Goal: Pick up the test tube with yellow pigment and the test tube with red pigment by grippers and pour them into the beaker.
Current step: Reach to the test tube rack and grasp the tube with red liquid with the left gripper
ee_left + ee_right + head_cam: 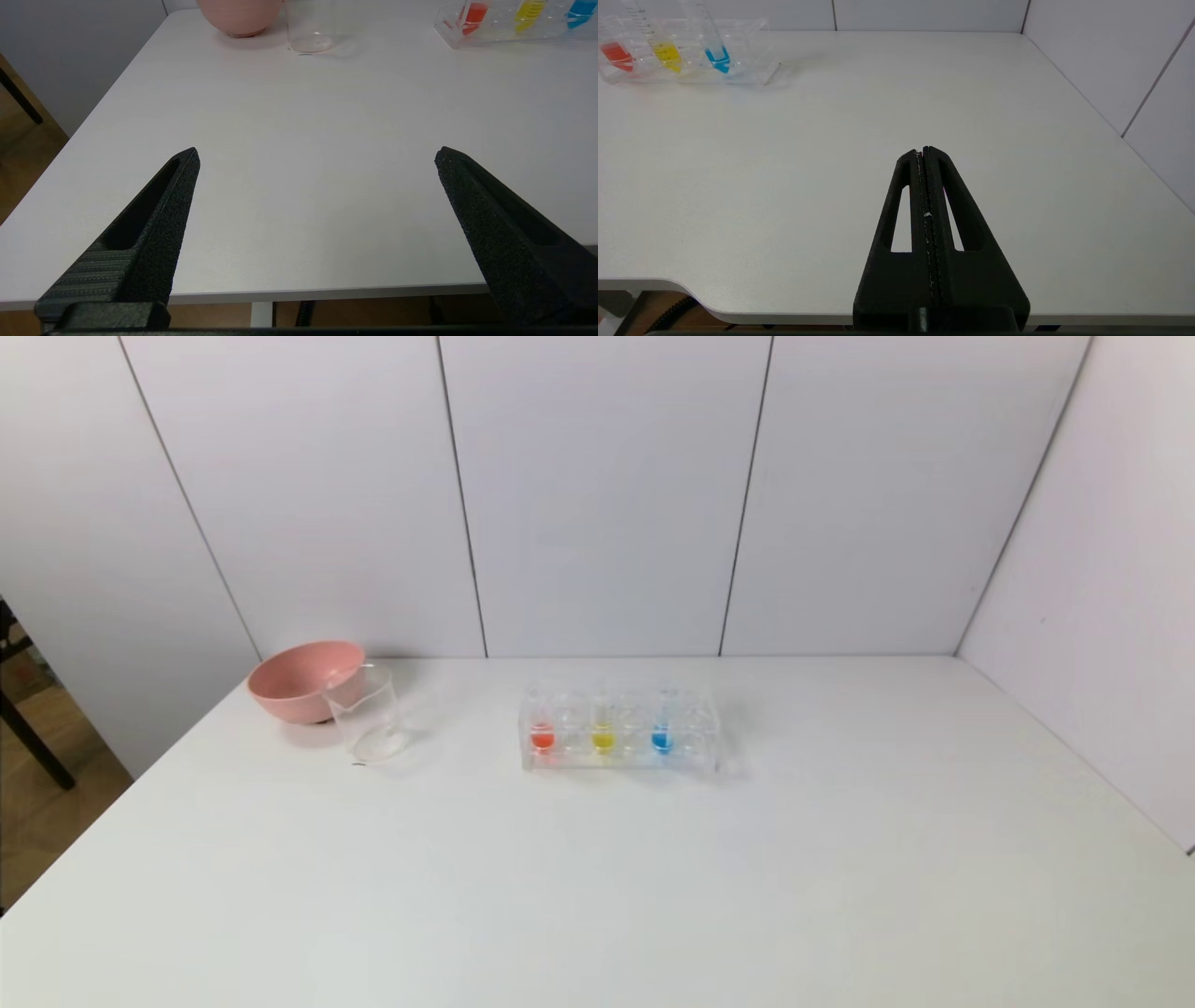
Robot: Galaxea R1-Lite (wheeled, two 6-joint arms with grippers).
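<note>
We are seeing red test tube (542, 735), yellow test tube (603, 735), blue test tube (662, 735) standing in clear rack (620, 758) mid worktop (597, 877). Beaker (369, 714) standing just beside pink bowl (303, 681). Left end effector (317, 156) hanging wide apart, grasping nothing, over near edge. Right end effector (923, 151) hanging clenched, holding nothing.

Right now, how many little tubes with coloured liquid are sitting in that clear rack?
3, upright in the rack: red tube at the robot's left end, yellow tube beside it, blue tube next. None seems hidden.
</note>
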